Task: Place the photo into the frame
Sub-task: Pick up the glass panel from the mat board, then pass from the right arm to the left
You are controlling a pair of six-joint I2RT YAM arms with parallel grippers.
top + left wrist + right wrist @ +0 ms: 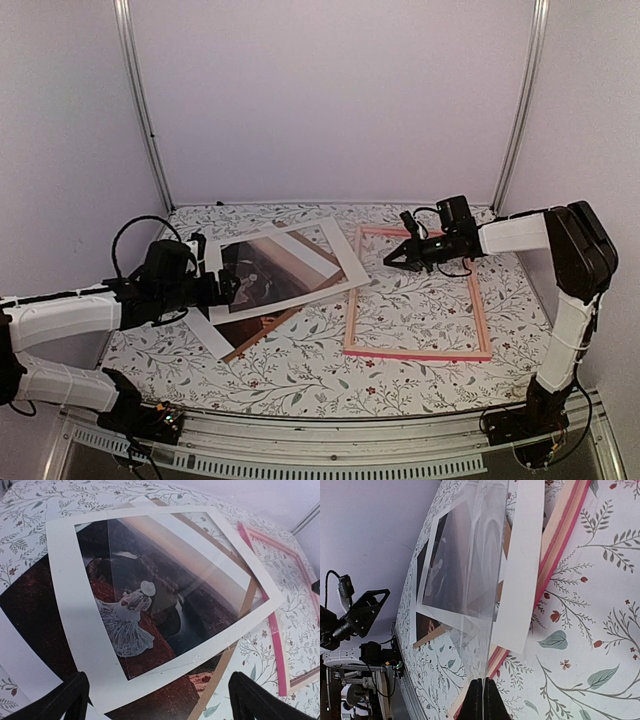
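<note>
Photo (250, 278) lies flat near table (300, 375) left edge, not in frame (415, 353). White mat (335, 255) sits askew on top, brown board (250, 338) poking out beneath, stack overlapping frame's left rail. Frame itself lies toward the right edge, nothing inside it.

Right gripper (483, 700) pinched tight on edge of thin clear sheet (485, 580) at that rail, probably to lift it off the stack.

Left gripper (160, 700) gapes wide, holding nothing, low at stack's left edge; likely poised to steady or take photo.
</note>
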